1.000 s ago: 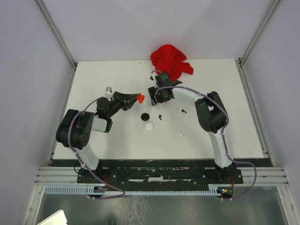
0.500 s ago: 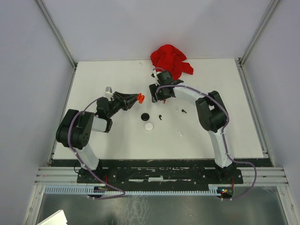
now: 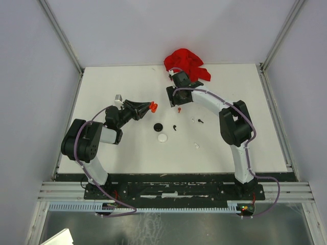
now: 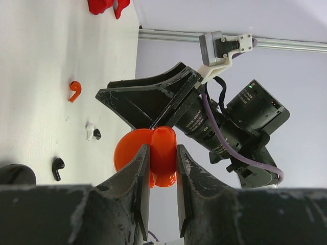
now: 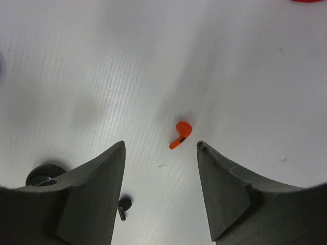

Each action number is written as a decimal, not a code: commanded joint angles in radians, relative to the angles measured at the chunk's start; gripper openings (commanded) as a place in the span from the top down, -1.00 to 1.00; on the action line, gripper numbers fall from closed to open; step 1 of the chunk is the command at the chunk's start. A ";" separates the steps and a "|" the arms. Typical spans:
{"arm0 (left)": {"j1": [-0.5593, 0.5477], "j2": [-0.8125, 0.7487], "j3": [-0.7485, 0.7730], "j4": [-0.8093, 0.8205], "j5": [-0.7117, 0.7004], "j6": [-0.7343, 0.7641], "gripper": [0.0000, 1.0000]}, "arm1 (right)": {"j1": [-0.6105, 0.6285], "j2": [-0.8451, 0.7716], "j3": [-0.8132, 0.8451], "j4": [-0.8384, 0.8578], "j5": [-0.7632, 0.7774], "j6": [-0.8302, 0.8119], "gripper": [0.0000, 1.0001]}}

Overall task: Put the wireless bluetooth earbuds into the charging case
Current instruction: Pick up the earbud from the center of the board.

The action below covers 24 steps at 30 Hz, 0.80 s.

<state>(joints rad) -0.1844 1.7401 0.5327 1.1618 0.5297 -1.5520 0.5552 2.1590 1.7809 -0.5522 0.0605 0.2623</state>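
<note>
My left gripper (image 3: 149, 107) is shut on an open red-orange charging case (image 3: 153, 106) and holds it above the table; the left wrist view shows the case (image 4: 153, 155) pinched between the fingers (image 4: 139, 168). My right gripper (image 3: 175, 100) is open and empty, just right of the case. A red earbud (image 3: 178, 109) lies on the table below it and shows in the right wrist view (image 5: 180, 134) just ahead of the open right gripper (image 5: 161, 145). A black earbud (image 3: 174, 127) lies nearer. A white earbud (image 3: 193, 121) and another black earbud (image 3: 201, 121) lie to the right.
A black disc (image 3: 158, 126) and a white disc (image 3: 162, 137) lie near the table's middle. One more white earbud (image 3: 196, 145) lies nearer the front. A crumpled red cloth (image 3: 186, 65) sits at the back edge, just behind the right wrist.
My right gripper has pulled back from the case toward the far side. The red earbud now shows on the table below it. The left arm has held still with the case.
</note>
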 commanded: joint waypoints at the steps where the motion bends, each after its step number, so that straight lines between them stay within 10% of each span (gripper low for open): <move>1: 0.007 -0.020 0.003 0.055 0.013 -0.016 0.94 | -0.002 -0.005 0.056 -0.093 0.069 0.046 -0.31; 24: 0.008 -0.018 -0.010 0.073 0.015 -0.022 0.94 | -0.021 0.159 0.152 -0.113 0.061 0.118 -0.15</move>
<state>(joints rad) -0.1841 1.7401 0.5236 1.1629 0.5323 -1.5520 0.5400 2.2997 1.8755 -0.6712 0.1089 0.3641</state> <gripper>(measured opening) 0.291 0.579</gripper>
